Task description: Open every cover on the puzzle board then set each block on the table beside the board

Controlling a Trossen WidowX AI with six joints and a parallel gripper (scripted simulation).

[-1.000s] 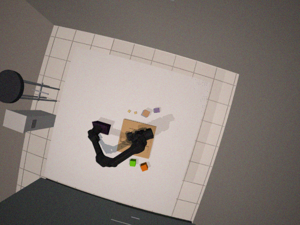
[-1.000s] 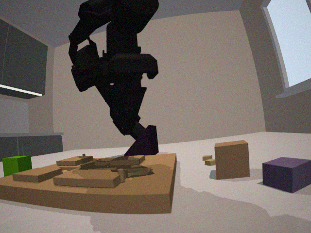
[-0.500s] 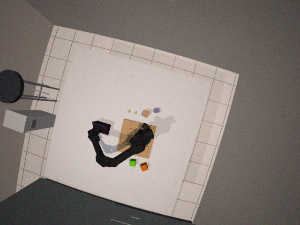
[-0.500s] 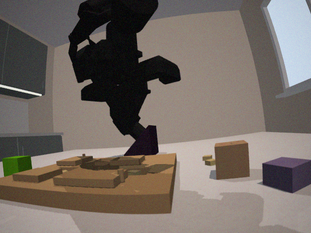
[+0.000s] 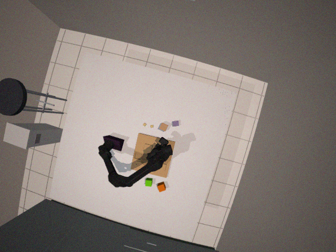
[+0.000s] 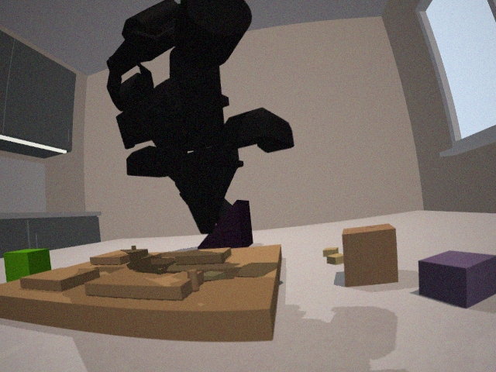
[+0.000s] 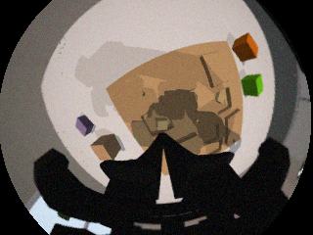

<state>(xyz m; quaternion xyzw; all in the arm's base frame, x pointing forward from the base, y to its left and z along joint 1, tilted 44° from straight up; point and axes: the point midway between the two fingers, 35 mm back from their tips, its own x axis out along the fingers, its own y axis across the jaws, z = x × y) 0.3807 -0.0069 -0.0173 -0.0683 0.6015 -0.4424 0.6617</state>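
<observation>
The wooden puzzle board point(image 5: 143, 138) point(image 6: 240, 320) point(image 7: 196, 58) lies on the table. Flat wooden covers stand on it, among them a front cover point(image 6: 136, 287), a left cover point(image 6: 60, 279) and a back cover point(image 6: 204, 256). A small yellowish block point(image 7: 162, 124) shows in a well in the arm's shadow, and another small block point(image 7: 221, 96) shows nearer the green cube's side. Two small yellow blocks rest on the table clear of the board, one point(image 5: 144, 124) point(image 6: 330, 251) beside the other point(image 5: 151, 126) point(image 6: 335, 259). My gripper point(image 6: 206, 232) point(image 7: 162, 135) is shut and empty above the board. The arm hides part of the board.
A tan block point(image 5: 163, 126) point(image 6: 370, 256) point(image 7: 107, 147) and a purple block point(image 5: 175, 123) point(image 6: 442, 278) point(image 7: 84, 125) stand off one side. A green cube point(image 5: 148, 181) point(image 6: 25, 265) point(image 7: 252, 85) and an orange cube point(image 5: 161, 186) point(image 7: 245, 47) stand off the opposite side.
</observation>
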